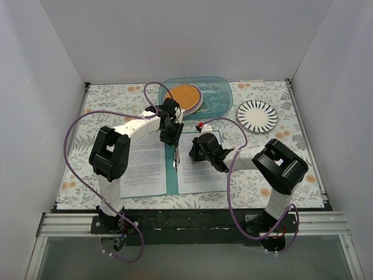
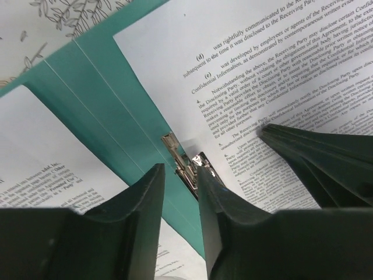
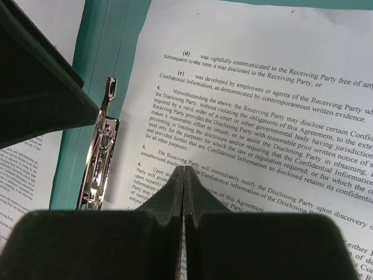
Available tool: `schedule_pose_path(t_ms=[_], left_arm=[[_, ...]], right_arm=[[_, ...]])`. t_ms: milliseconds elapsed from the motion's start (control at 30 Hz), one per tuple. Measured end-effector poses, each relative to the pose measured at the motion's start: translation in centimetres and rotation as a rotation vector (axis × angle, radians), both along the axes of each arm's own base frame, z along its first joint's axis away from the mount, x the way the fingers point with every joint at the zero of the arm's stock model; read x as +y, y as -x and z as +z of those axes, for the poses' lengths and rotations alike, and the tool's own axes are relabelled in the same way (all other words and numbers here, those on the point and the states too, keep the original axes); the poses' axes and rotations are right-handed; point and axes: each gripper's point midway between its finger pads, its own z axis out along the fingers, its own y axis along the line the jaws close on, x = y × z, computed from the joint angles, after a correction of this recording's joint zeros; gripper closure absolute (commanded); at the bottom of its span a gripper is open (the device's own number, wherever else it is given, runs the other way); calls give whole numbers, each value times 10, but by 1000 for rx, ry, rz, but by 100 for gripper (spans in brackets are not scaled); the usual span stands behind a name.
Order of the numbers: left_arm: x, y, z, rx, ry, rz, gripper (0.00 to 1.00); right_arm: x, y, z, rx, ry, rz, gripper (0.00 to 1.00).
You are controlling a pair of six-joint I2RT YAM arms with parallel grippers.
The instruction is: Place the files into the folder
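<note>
We are seeing folder (image 1: 172, 185) lying open, centre of overhead frame, files (image 1: 201, 174) on both halves. Left gripper (image 2: 179, 175) is straddling clip (image 2: 187, 165), jaws partly apart; grip unclear, likely working it. Right gripper (image 3: 185, 170), closed and empty, is pinning frame-right sheet flat.

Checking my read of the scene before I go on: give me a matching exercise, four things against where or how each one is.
Things:
1. left gripper
2. right gripper
3. striped plate
4. woven orange disc

Places or states:
A. in the clear blue container
B. fingers shut, over the right-hand sheet
C. fingers apart, at the silver clip
D. on the table, right of the container

Pairs: 1-C, 2-B, 3-D, 4-A
</note>
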Motion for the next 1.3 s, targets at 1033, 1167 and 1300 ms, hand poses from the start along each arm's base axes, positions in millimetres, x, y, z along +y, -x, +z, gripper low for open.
schedule_pose_path(t_ms=[1033,1167,1300], left_arm=[[-2,-22,-17,-22,-42,53,72],[-2,-22,-18,-22,-42,52,72],[0,-20,-20,-16,-46,52,72]], right_arm=[[3,4,-1,4,-8,2,99],[3,4,-1,4,-8,2,99],[3,4,-1,4,-8,1,99]])
